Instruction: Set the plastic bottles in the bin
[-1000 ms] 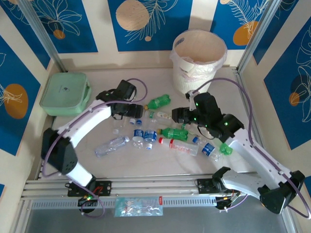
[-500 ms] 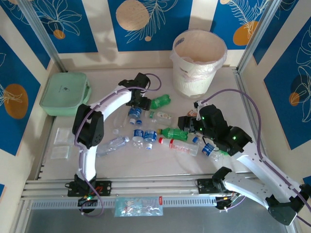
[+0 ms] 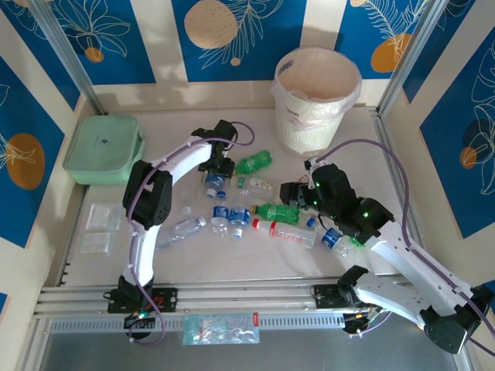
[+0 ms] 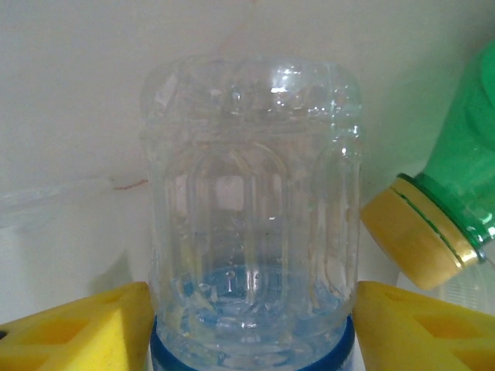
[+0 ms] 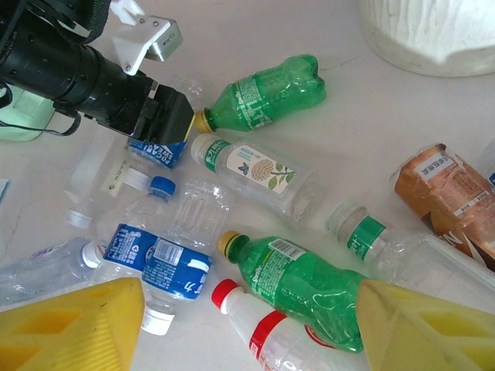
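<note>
Several plastic bottles lie scattered mid-table. My left gripper (image 3: 216, 173) (image 4: 253, 325) is open, its yellow fingers (image 4: 85, 328) flanking a clear blue-labelled bottle (image 4: 251, 201) (image 5: 158, 151) that lies on the table. A green bottle (image 4: 464, 178) (image 3: 253, 161) lies just right of it. My right gripper (image 3: 288, 189) (image 5: 251, 321) hangs open above another green yellow-capped bottle (image 5: 309, 286) (image 3: 277, 211) and holds nothing. A red-capped bottle (image 5: 267, 340) and a blue-labelled one (image 5: 151, 259) lie beneath it too. The white bin (image 3: 317, 97) (image 5: 433, 31) stands at the back right.
A pale green lidded box (image 3: 104, 148) sits at the back left. A brown carton (image 5: 448, 193) lies among the bottles on the right. A clear flower-labelled bottle (image 5: 259, 168) lies between the two grippers. Metal frame posts stand at the table's back corners.
The left arm has folded its elbow in and brought its gripper slightly back onto the blue-labelled bottle. The right gripper dipped towards the near right, then came back a little.
</note>
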